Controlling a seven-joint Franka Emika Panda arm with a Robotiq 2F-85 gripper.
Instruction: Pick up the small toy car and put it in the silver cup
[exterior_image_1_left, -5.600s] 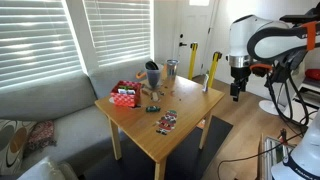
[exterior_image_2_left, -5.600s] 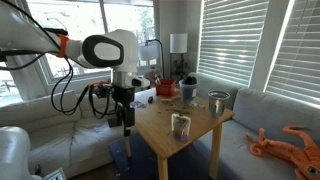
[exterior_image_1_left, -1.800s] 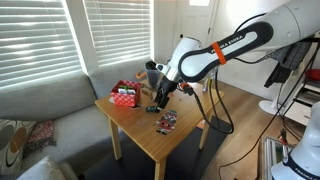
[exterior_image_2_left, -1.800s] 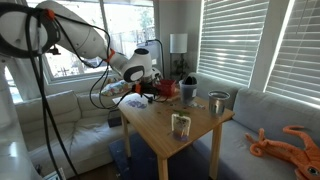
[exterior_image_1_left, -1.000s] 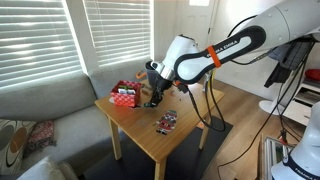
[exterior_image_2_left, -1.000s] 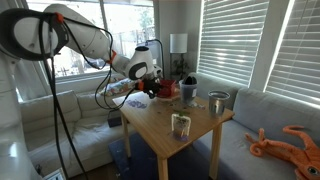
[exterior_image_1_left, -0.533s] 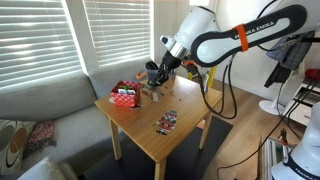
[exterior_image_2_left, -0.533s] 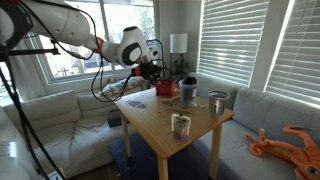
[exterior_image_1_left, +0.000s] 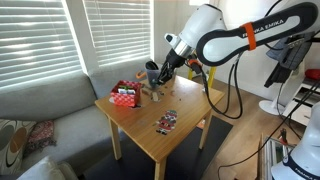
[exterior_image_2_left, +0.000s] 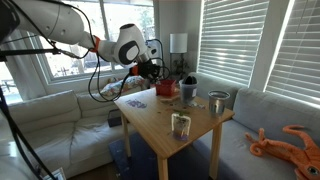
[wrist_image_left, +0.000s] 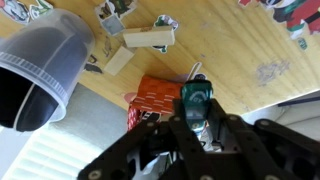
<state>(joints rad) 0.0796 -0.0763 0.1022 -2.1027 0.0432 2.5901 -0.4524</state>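
Your gripper (wrist_image_left: 197, 108) was closed narrow on the car (wrist_image_left: 195, 95). In the wrist view the small teal toy sat between the two fingertips, lifted off the table (wrist_image_left: 240, 50). Around it in that view were the red box (wrist_image_left: 158, 92), some wooden blocks (wrist_image_left: 150, 38) and the wide mouth of the dark cup (wrist_image_left: 40, 65), which looked greyish there. The table edge ran just behind the red box, with blinds beyond it.

In an exterior view the gripper (exterior_image_1_left: 161, 74) hung above the table (exterior_image_1_left: 140, 125), just beside the dark cup (exterior_image_1_left: 150, 77); I could not tell whether they touched. The red box (exterior_image_1_left: 125, 96) stood near the corner by the sofa (exterior_image_1_left: 50, 100). A flat packet (exterior_image_1_left: 166, 122) lay well apart from every edge, with open wood around it.

In an exterior view the gripper (exterior_image_2_left: 152, 70) was over the far side of the table (exterior_image_2_left: 150, 120). The red box (exterior_image_2_left: 165, 89), the dark cup (exterior_image_2_left: 188, 92) and the silver cup (exterior_image_2_left: 217, 101) stood in a row along that side. The silver cup was upright near the corner, the last of the row and well apart from the car. The box and the dark cup stood between it and the gripper. On the near side of the row the wood was open up to a mottled packet (exterior_image_2_left: 180, 125), which stood alone toward the near corner.
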